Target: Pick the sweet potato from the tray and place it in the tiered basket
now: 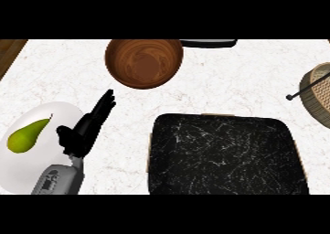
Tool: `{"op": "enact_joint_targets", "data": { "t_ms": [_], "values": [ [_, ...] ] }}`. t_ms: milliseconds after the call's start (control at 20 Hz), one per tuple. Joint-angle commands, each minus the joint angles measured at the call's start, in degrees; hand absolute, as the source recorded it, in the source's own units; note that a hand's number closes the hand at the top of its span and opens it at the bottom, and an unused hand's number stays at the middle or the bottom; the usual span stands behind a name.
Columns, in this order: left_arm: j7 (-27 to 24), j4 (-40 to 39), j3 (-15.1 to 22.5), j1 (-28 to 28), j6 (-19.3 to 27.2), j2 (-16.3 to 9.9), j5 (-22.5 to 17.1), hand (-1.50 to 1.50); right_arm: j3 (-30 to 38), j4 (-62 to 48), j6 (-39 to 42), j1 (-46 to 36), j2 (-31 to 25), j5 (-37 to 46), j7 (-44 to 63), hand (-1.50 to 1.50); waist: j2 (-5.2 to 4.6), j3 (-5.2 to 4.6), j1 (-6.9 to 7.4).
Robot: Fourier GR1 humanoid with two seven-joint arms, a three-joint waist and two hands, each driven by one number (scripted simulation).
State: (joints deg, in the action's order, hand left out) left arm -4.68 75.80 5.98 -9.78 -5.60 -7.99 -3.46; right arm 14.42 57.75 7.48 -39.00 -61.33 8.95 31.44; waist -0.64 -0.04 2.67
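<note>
The black marbled tray lies at the lower centre-right of the counter, and no sweet potato shows on it or anywhere else in view. The woven tiered basket is partly visible at the right edge, with a black rod sticking out toward the left. My left hand is open at the lower left, fingers straight and pointing up and to the right, beside the white plate. My right hand does not appear in the head view.
A white plate at the lower left carries a green pear. A brown wooden bowl stands at the top centre, with a dark object just behind it. Wood flooring shows beyond the counter's left edge.
</note>
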Motion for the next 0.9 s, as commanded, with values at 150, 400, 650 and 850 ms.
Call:
{"op": "enact_joint_targets", "data": {
  "t_ms": [150, 400, 650, 850],
  "values": [
    [-1.6, -0.5, -0.2, -0.3, 0.5, 0.4, 1.5, 0.0, -5.3, -14.9, -2.1, -14.4, 6.1, 6.5, -4.1, 1.5, 0.07, 0.04, -0.48],
    [2.6, 3.8, 1.0, 1.2, 1.8, 2.1, 1.5, 0.0, -4.6, -21.6, -4.9, -18.5, 11.7, 7.2, -7.7, 1.5, 0.19, 0.07, -0.52],
    [3.7, 4.0, -1.6, 1.6, -1.5, -1.2, -0.5, 0.0, -1.3, -27.3, -4.8, -21.9, 12.8, 5.4, -8.9, 1.5, 0.33, 0.07, -1.1],
    [3.1, 4.5, -0.6, 1.7, 1.5, 0.5, 1.5, 0.0, 4.0, -31.4, -3.6, -23.0, 14.7, -0.5, 1.1, 1.5, 0.54, 0.07, -1.39]
  ]
}}
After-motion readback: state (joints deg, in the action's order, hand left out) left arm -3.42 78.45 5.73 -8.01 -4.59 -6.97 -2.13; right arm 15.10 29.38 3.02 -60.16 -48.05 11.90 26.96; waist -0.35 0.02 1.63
